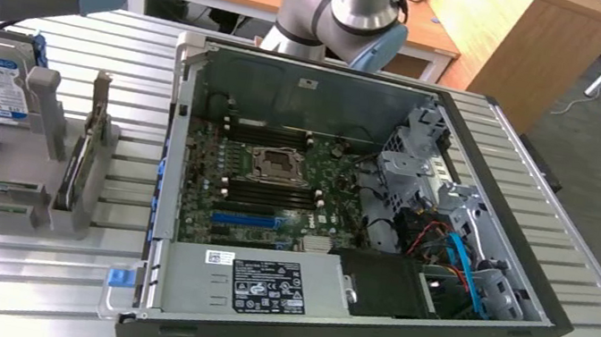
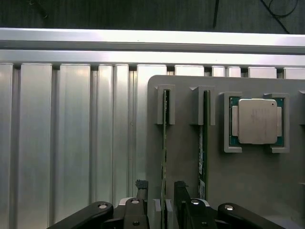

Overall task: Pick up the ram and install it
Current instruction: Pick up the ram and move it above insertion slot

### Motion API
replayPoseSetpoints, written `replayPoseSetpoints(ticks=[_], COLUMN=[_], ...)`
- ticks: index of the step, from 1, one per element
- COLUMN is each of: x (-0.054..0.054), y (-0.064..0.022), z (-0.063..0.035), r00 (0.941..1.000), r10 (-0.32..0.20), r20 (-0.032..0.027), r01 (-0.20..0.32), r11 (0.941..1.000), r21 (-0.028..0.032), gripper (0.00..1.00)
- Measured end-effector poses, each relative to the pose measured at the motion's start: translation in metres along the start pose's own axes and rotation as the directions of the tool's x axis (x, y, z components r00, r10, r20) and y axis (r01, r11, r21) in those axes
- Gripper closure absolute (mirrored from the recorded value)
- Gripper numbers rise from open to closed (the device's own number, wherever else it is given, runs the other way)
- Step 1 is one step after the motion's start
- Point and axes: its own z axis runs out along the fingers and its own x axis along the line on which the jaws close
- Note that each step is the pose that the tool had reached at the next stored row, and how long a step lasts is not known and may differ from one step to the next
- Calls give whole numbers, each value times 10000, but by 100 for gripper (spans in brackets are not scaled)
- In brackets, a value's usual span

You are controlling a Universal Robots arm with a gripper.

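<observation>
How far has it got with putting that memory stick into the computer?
Nothing looks finished yet: the black slots on the motherboard look empty. In hand: the gripper is down at the grey holder, fingers open on either side of the ram, which stands on edge in its groove, not yet gripped. Left: the lift, the carry and seating it in a slot.

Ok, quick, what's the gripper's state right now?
Gripper: open, with a finger on each side of the ram, not clamped on it.
</observation>
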Motion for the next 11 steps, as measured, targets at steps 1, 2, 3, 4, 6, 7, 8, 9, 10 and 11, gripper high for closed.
replayPoseSetpoints(ticks=[1, 2, 3, 4, 6, 7, 8, 9, 10, 11], x=[0, 0, 0, 1, 1, 1, 2, 1, 2, 1], y=[-1, -1, -2, -2, -2, -2, -2, -2, -2, -2], z=[4, 10, 17, 24, 37, 42, 45, 45, 45, 45], r00=[10000, 10000, 10000, 10000, 10000, 10000, 10000, 10000, 10000, 10000], r10=[-1, -1, -1, -1, -1, -1, -1, 0, -1, 0], r20=[1, 1, 1, 1, 1, 1, 0, 0, 0, 0], r01=[1, 1, 1, 1, 1, 1, 1, 0, 1, 0], r11=[10000, 10000, 10000, 10000, 10000, 10000, 10000, 10000, 10000, 10000], r21=[1, 1, 2, 2, 1, 1, 0, -1, -1, 0], gripper=[64, 64, 64, 64, 64, 64, 64, 64, 64, 64])
